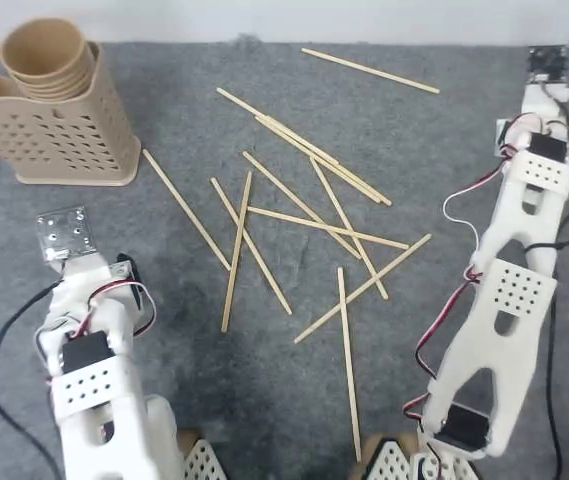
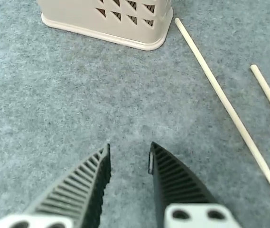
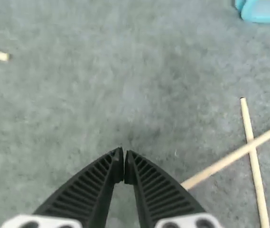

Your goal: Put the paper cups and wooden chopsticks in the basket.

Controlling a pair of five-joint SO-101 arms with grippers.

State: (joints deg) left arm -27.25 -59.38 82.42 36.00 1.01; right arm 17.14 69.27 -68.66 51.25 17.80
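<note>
Over fuzzy grey carpet (image 2: 54,95), ribbed left end effector (image 2: 129,152) gapes; right end effector (image 3: 124,156) sits pinched together.

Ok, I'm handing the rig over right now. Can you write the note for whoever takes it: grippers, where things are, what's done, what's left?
Left gripper: open, empty, low over the mat, facing the basket.
Right gripper: shut, empty, near two crossed chopsticks.
Done: paper cups are stacked in the basket.
Left: loose chopsticks lie scattered across the mat and need to go in the basket.
</note>
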